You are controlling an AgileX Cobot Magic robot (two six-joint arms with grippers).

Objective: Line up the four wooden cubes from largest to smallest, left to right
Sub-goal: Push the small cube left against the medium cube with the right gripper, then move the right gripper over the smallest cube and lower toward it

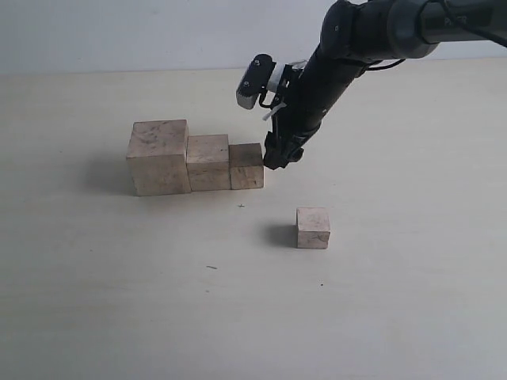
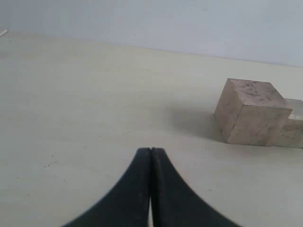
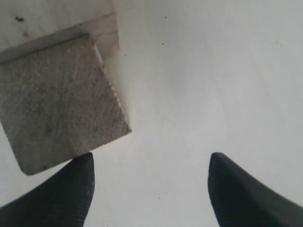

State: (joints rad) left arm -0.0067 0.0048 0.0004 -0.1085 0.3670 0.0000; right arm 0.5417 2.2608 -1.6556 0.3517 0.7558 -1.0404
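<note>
Smallest cube point(image 1: 313, 228) lies alone; right gripper point(image 1: 276, 162) (spread) slants beside third cube point(image 1: 246, 166).

A pale cream tabletop point(image 1: 95, 301), flecked with a few tiny dark specks point(image 1: 211, 267), meets a plain whitish wall point(image 1: 119, 32).

light: bright and even | shadows: soft, left of the cubes point(image 1: 208, 162) on the surface point(image 1: 380, 317) | blur: fingers point(image 3: 66, 194) look fuzzy, maybe too close

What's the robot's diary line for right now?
row: largest cube, second cube, third cube side by side | smallest cube apart | right jaws open beside third cube | left jaws shut, empty
</note>
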